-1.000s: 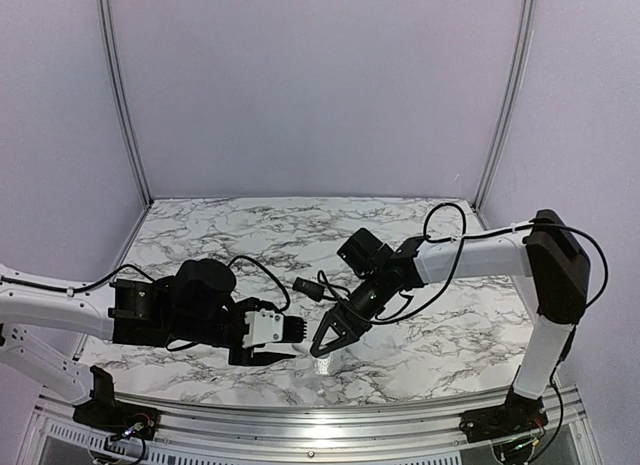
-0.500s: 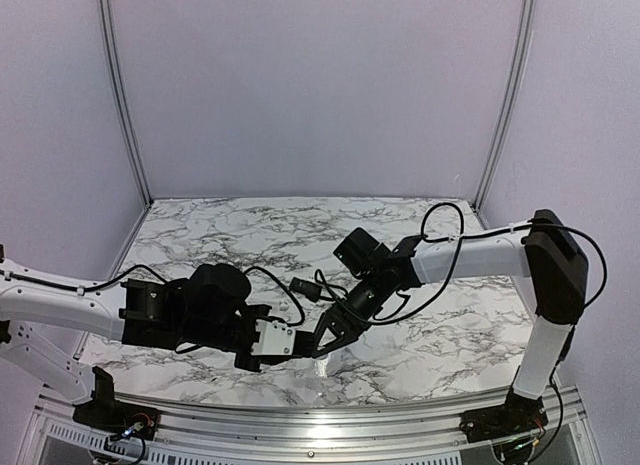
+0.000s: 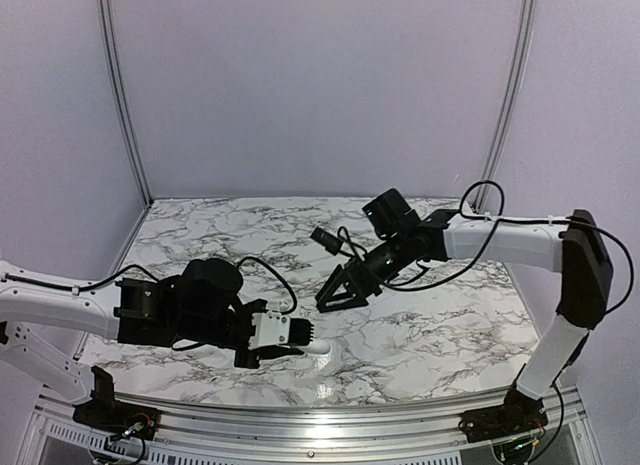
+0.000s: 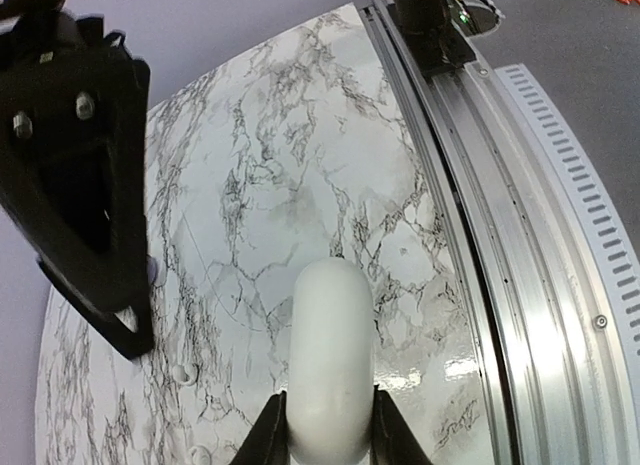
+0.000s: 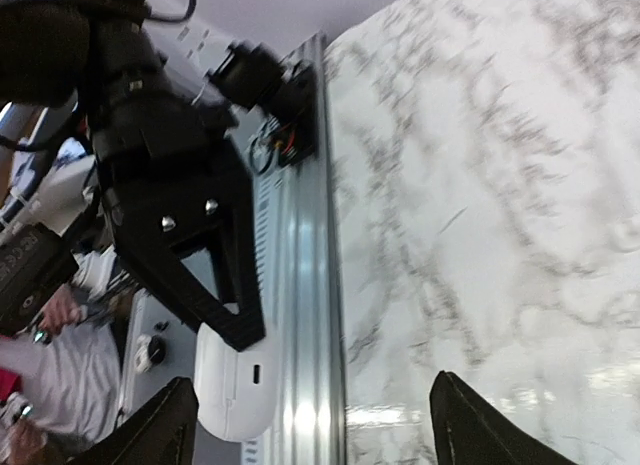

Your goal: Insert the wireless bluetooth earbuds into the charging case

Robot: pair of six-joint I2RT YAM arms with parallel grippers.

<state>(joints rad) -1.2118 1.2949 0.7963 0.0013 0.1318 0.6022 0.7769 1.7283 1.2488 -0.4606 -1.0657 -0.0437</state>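
My left gripper (image 4: 328, 417) is pinching the case (image 4: 330, 325). The two fingers (image 4: 268, 430) press on its sides, near its back end. The case is white and rounded, and its long axis runs straight out from these jaws, along the fingers. Its round nose points away from the wrist, over the table (image 4: 300, 175) and close to the rail (image 4: 520, 235). I see no open lid from here, so I judge that the case is shut.

The earbuds (image 4: 183, 372) are, I think, the tiny pale dots on the marble just beside the case. In the left wrist view they are on its left side. They are too small for me to be sure, and the top view does not show them.

My right gripper (image 3: 338, 300) hangs above the table, on the far side of the case and apart from it. Its jaws are spread wide and hold nothing. In the left wrist view one of its fingertips stands just above those dots. So I judge the right arm to be the nearer and the free one. It would need to go down and a little toward the case to reach them.
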